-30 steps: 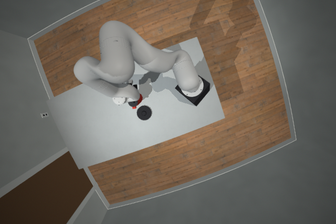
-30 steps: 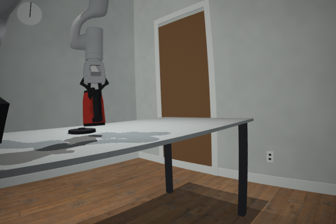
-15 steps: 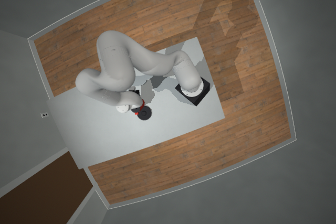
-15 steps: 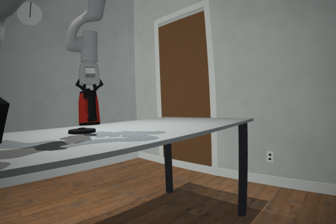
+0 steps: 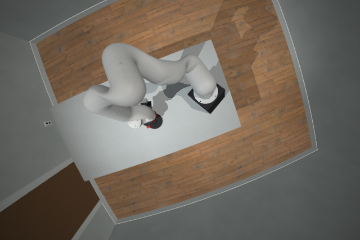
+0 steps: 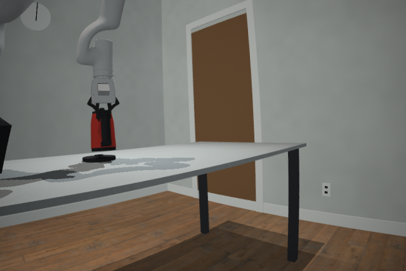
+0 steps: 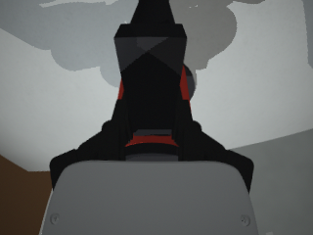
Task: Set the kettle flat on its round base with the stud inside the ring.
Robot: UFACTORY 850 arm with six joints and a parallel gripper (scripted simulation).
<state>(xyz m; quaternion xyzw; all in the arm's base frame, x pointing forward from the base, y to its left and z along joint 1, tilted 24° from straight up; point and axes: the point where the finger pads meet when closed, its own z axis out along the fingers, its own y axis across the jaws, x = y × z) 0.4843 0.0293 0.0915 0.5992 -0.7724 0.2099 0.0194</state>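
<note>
The red kettle (image 6: pixel 103 131) with a black handle hangs upright in the air, held by its handle's upright bar. My gripper (image 6: pixel 103 108) is shut on that bar from above. The flat black round base (image 6: pixel 98 158) lies on the table right under the kettle, with a small gap between the kettle's bottom and the base. In the top view the arm covers most of the kettle (image 5: pixel 151 122), and the base (image 5: pixel 156 122) shows beside it. In the wrist view the black handle (image 7: pixel 151 85) fills the middle, with red edges of the kettle at both sides; a bit of the base's dark edge shows to the right of the kettle.
The arm's black mounting block (image 5: pixel 207 97) stands on the table at its right end in the top view. The table's edge (image 6: pixel 196 167) runs along the front. A brown door (image 6: pixel 222 104) is in the wall behind the table.
</note>
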